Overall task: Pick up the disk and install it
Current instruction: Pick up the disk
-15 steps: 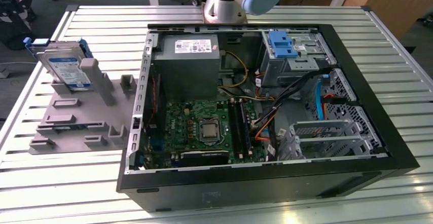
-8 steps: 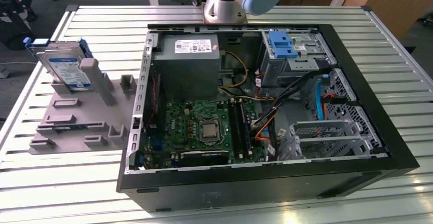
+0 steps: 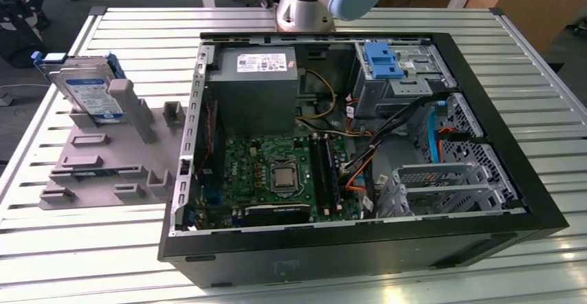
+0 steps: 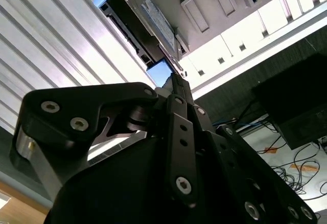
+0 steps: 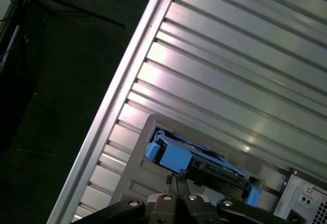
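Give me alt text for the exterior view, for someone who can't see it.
An open desktop computer case lies on a slatted metal table, exposing its green motherboard and grey power supply. At the exterior view's left, the disk stands on edge in a grey holder beside the case.

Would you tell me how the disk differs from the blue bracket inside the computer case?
The disk holds a silver labelled drive; the blue bracket is bare plastic. The disk stands on a grey holder outside the case; the bracket sits inside it. Both have blue plastic.
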`<state>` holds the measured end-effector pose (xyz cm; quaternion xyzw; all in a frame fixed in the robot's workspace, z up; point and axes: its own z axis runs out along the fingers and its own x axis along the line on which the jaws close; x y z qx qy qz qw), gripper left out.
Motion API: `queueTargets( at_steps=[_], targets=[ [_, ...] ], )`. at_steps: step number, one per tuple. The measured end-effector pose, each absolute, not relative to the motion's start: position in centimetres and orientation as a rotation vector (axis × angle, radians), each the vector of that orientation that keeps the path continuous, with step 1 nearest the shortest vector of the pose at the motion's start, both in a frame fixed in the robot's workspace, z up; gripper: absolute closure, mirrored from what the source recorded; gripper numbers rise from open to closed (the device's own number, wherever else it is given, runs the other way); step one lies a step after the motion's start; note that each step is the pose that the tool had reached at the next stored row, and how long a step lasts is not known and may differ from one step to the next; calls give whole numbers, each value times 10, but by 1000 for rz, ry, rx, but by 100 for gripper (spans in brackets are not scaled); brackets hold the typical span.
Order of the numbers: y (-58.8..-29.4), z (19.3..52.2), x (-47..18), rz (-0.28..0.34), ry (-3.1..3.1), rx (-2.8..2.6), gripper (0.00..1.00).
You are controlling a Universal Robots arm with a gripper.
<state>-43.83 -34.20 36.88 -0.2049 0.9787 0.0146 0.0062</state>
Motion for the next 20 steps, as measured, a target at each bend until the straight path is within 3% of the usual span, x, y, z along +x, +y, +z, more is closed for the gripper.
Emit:
queueTargets(
  at_steps=[20],
  targets=[
    [-342,369,-438,47,2998,-904,89]
  ],
)
